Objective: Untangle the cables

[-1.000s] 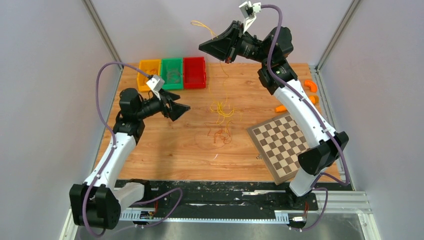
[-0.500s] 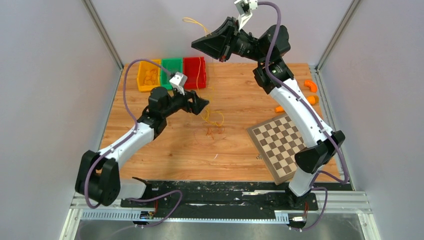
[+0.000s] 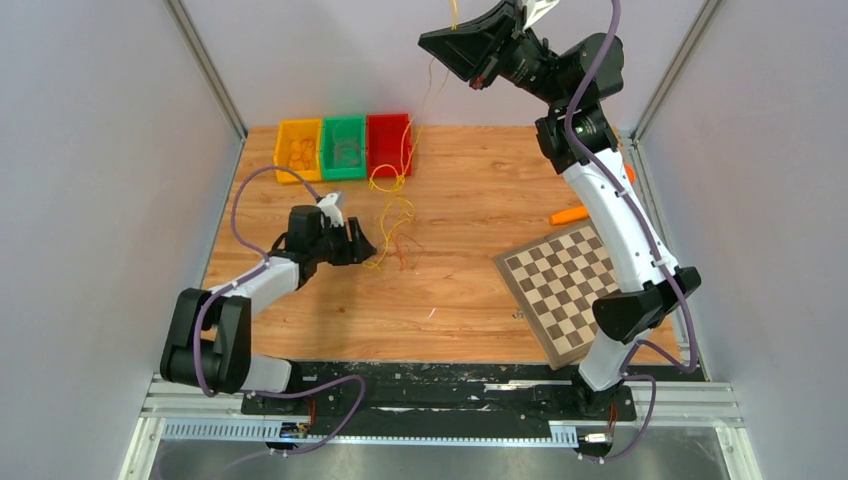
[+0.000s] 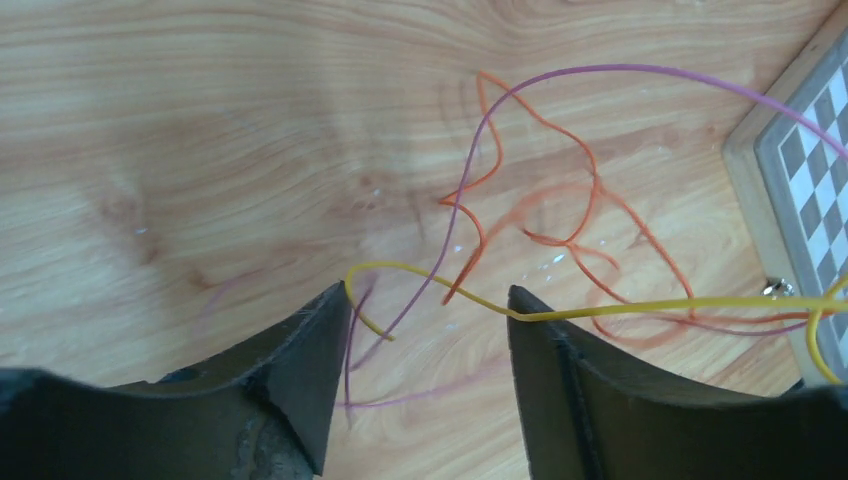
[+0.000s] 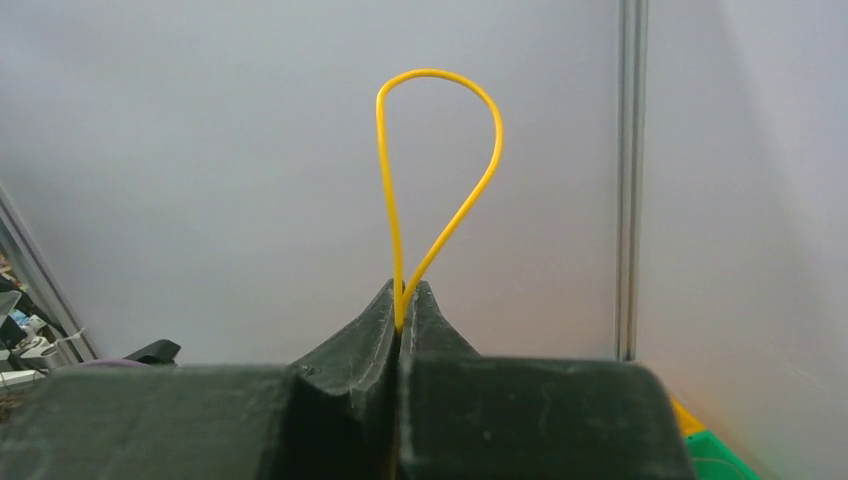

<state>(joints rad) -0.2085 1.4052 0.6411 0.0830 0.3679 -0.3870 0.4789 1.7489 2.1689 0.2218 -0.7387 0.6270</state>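
Right jaws raised higher than before, clamped on yellow cable (image 5: pixel 432 71) looping above them. Left jaws lowered to worktop (image 3: pixel 470 300), held apart, yellow strand (image 4: pixel 600 309) between, orange cables (image 4: pixel 596 185) just beyond.

Bare wood lies open between the cable heap (image 3: pixel 392 245) and the checkerboard (image 3: pixel 565 290), and along the near strip of the table (image 3: pixel 440 320). The yellow cable (image 3: pixel 405 150) hangs as a loose curtain from the pinched right gripper (image 5: pixel 402 300), high at the back, down to the heap, crossing the red bin (image 3: pixel 389 146)'s right corner. The green bin (image 3: pixel 344 148) and yellow bin (image 3: pixel 298 150) line the far edge beside it. The left gripper (image 4: pixel 430 300), jaws apart, sits low at the heap's left; the yellow cable runs across its gap, with an orange cable (image 4: pixel 560 200) and a purple cable (image 4: pixel 470 200) just beyond. An orange carrot-shaped piece (image 3: pixel 568 214) lies off the board's far corner.
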